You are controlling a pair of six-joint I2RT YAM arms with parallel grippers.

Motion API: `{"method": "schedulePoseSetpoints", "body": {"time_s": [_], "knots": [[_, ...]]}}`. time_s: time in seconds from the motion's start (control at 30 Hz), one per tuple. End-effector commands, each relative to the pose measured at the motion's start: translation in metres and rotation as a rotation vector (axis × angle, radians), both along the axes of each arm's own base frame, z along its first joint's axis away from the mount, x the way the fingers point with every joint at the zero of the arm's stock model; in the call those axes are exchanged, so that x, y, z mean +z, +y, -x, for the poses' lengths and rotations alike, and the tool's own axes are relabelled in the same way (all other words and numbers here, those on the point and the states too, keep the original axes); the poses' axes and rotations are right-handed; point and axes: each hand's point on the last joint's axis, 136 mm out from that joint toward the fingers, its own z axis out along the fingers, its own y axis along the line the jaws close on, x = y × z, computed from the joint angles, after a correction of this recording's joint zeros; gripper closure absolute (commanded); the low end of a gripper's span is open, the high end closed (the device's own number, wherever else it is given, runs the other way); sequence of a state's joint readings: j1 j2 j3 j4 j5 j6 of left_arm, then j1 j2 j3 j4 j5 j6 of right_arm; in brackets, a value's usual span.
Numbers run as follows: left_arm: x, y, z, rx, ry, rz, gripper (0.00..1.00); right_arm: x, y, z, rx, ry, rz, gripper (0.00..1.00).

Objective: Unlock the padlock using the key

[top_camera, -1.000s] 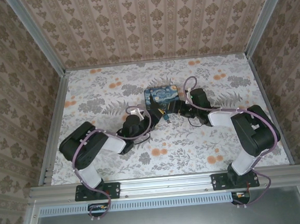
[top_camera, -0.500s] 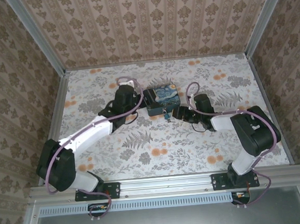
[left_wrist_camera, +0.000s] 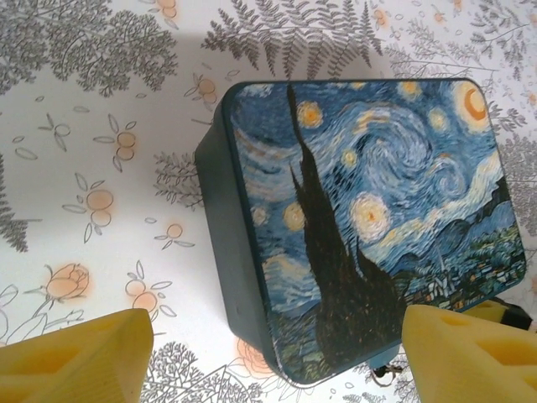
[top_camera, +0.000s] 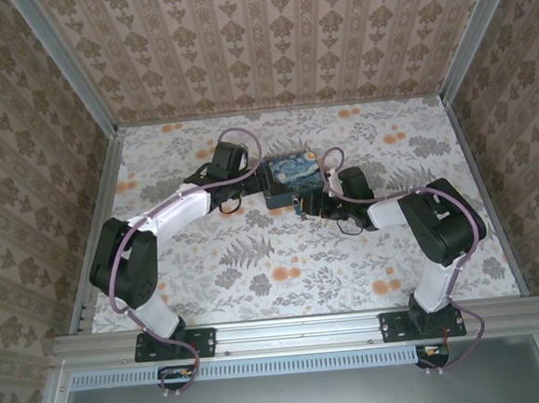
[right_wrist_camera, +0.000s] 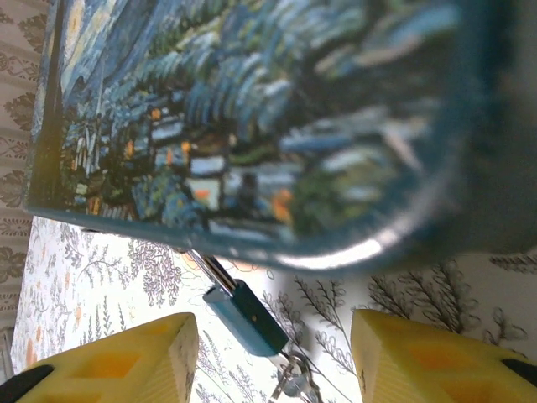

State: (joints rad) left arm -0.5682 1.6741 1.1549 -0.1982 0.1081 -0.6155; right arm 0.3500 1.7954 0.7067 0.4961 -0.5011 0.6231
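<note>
Yellow fingers of the right gripper stand apart and hold nothing. Between them sits the teal padlock. Its silver shackle reaches up to the painted tin box. From the top it is only a tiny speck. The left gripper is wide open by the box's corner on the flowery table.

Blue-and-yellow painted tin box lying lid-up on floral tablecloth, left gripper spread wide, 2 yellow fingertips at bottom corners, box's near end between them
</note>
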Motion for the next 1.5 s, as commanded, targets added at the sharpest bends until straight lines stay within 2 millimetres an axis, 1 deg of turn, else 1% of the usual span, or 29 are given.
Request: {"method": "schedulePoseSetpoints", "body": {"time_s": [0.0,0.13,0.27,0.4,0.57,0.67,0.73,0.93,1.0,1.17,1.37,1.47], "knots": [[-0.001,-0.001,-0.004,-0.025,0.015,-0.004,0.21,0.002,0.016,0.000,0.066,-0.026,-0.009,0.48],[-0.003,-0.002,-0.007,-0.024,0.023,0.002,0.21,-0.001,0.024,0.002,0.090,-0.021,-0.006,0.50],[-0.003,-0.004,-0.009,-0.024,0.025,0.010,0.21,-0.007,0.028,0.005,0.106,-0.010,0.007,0.55],[-0.004,-0.005,-0.010,-0.026,0.026,0.012,0.21,-0.012,0.027,0.006,0.099,0.002,0.019,0.66],[-0.005,-0.004,-0.011,-0.030,0.022,0.009,0.21,-0.015,0.022,0.007,0.082,0.012,0.038,0.84],[-0.006,-0.002,-0.010,-0.039,0.014,-0.008,0.21,-0.013,0.019,0.007,0.065,0.012,0.040,0.95],[-0.007,-0.001,-0.010,-0.044,0.008,-0.024,0.21,-0.011,0.018,0.007,0.053,0.015,0.034,0.99],[-0.012,0.004,-0.009,-0.058,-0.004,-0.084,0.21,-0.002,0.017,0.007,0.018,0.018,0.002,1.00],[-0.012,0.003,-0.008,-0.068,-0.014,-0.110,0.21,0.000,0.015,0.007,0.001,0.024,-0.007,1.00],[-0.018,0.001,-0.002,-0.096,-0.025,-0.182,0.21,0.006,0.015,0.006,-0.043,0.043,-0.065,1.00],[-0.030,-0.002,0.004,-0.112,-0.023,-0.252,0.21,0.004,0.012,0.004,-0.138,0.104,-0.135,1.00],[-0.038,-0.004,0.007,-0.120,-0.013,-0.278,0.20,0.001,0.008,0.002,-0.203,0.142,-0.172,1.00]]}}
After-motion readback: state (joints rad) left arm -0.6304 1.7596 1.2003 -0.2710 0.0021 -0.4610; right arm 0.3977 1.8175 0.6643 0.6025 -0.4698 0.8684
